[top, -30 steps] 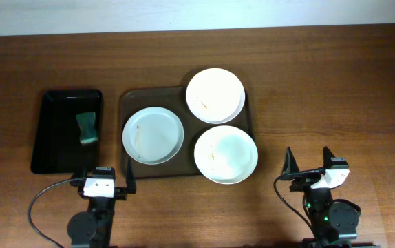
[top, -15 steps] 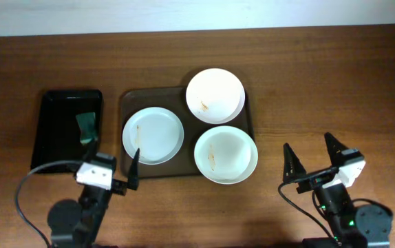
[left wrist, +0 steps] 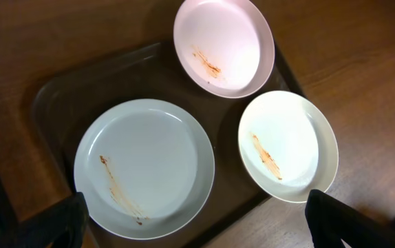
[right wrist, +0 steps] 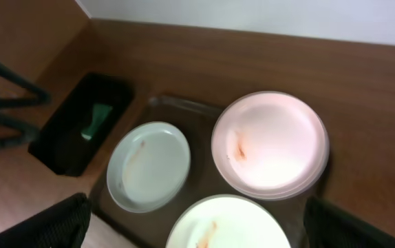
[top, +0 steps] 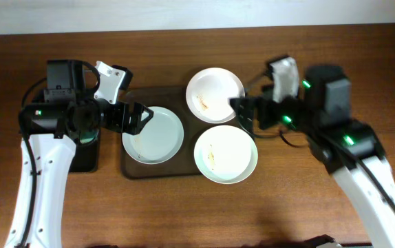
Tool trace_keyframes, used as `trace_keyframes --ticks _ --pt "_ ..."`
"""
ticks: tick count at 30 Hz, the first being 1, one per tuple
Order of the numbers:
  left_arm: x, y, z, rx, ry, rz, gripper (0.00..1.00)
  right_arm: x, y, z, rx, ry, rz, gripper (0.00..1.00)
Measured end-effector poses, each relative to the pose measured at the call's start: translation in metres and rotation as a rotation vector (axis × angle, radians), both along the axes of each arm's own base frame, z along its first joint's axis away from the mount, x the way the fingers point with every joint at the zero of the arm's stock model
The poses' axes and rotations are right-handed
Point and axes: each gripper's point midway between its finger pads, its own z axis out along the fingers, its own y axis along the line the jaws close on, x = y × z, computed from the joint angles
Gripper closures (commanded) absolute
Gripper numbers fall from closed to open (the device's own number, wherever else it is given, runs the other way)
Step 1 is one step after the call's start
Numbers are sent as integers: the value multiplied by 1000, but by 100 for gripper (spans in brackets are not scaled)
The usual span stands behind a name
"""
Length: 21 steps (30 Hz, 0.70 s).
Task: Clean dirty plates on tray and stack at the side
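Note:
Three dirty white plates lie on the dark brown tray [top: 186, 149]: a left one [top: 153, 135], a far one [top: 215, 95] and a near right one [top: 226, 154] that overhangs the tray's front rim. Each has a thin brown streak. In the left wrist view they show as left [left wrist: 144, 167], far [left wrist: 223, 45] and right [left wrist: 288, 146] on the tray [left wrist: 53, 103]. My left gripper [top: 139, 118] hovers open over the left plate's left edge, empty [left wrist: 197, 227]. My right gripper [top: 243, 116] hovers open between the far and near plates, empty [right wrist: 197, 231].
A glossy black tray [right wrist: 80, 131] with a green sponge [right wrist: 98, 120] stands left of the brown tray; in the overhead view my left arm [top: 67, 114] covers most of it. Bare wooden table [top: 321, 55] surrounds the trays.
Both arms have lifted from the table's front edge and swung forward over the brown tray, the left gripper to the left plate, the right gripper between the other two plates. Plates have not moved.

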Motion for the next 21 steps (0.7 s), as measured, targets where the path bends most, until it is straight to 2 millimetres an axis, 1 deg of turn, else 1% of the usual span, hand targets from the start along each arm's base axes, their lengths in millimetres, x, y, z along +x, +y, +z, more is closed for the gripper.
trace_keyframes --ticks 1,2,3,4,6,8,9,10,12,13,14,15,16,17,18,20,21 --pt "0 -1 -3 -3 11 -2 1 12 16 -14 -13 53 34 2" --pt "0 -1 -2 -3 11 -2 1 19 25 -26 -16 74 52 2" --pt "0 -1 -2 -3 12 -2 1 31 35 -35 -6 82 66 2" --pt "0 -1 -2 -3 12 -2 1 44 47 -55 28 138 64 2" --pt "0 -1 -1 -3 11 -2 1 56 58 -67 85 183 61 2" --pt "1 3 -3 13 14 11 1 60 69 -89 85 246 44 2" --pt "2 9 -6 37 29 51 1 59 75 -98 66 263 29 1" --pt "6 20 -14 76 59 123 1 57 83 -104 35 264 5 5" --pt "11 44 -25 110 118 274 1 61 91 -95 4 223 -43 20" --pt "12 63 -28 111 146 378 1 64 97 -90 -7 198 -74 23" --pt "13 84 -28 110 159 469 1 64 103 -95 -27 198 -90 27" --pt "12 104 -29 107 169 549 1 64 112 -114 -60 223 -91 30" --pt "11 114 -29 106 175 589 1 62 118 -133 -88 258 -92 34" --pt "11 118 -29 106 177 606 1 61 122 -152 -109 293 -97 41" --pt "10 119 -29 107 180 611 1 60 123 -182 -146 354 -110 44" --pt "10 120 -30 111 180 618 1 58 120 -201 -170 401 -135 48" --pt "10 121 -31 117 184 622 1 57 121 -207 -173 413 -140 50"
